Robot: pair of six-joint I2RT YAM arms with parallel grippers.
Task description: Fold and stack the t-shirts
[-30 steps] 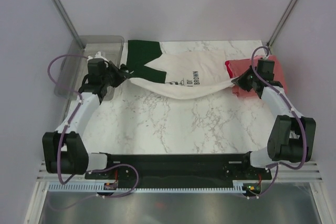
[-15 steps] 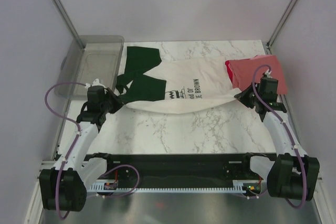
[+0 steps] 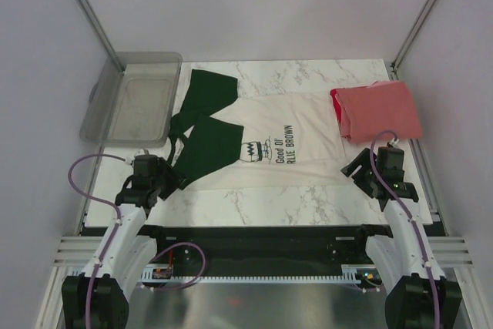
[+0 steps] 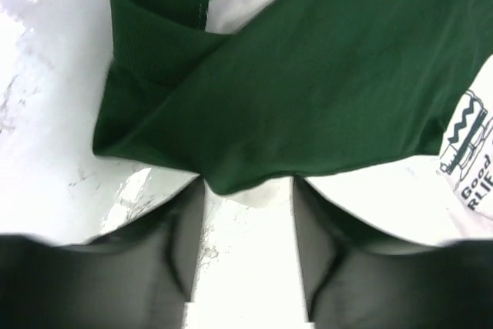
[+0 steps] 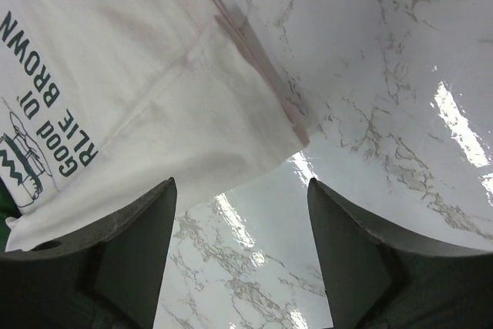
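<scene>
The cream-white t-shirt (image 3: 285, 140) with dark green sleeves lies spread on the marble table, print facing up. Its green sleeve (image 4: 308, 82) fills the left wrist view. The edge of that sleeve rests just at the tips of my left gripper (image 4: 246, 190), which is open with bare table between its fingers. My right gripper (image 5: 240, 190) stands wide open just short of the shirt's hem corner (image 5: 262, 136), holding nothing. The coral-red t-shirt (image 3: 377, 109) lies folded at the back right. From above, the left gripper (image 3: 166, 182) and right gripper (image 3: 356, 169) sit at the shirt's near corners.
A clear grey plastic bin (image 3: 135, 105) stands at the back left, next to the upper green sleeve. Grey walls and metal posts enclose the table (image 3: 269, 198) on three sides.
Both arms drew back toward the near edge, laying the hanging cream-white shirt flat on the table. Both grippers then opened and let go of its corners.
</scene>
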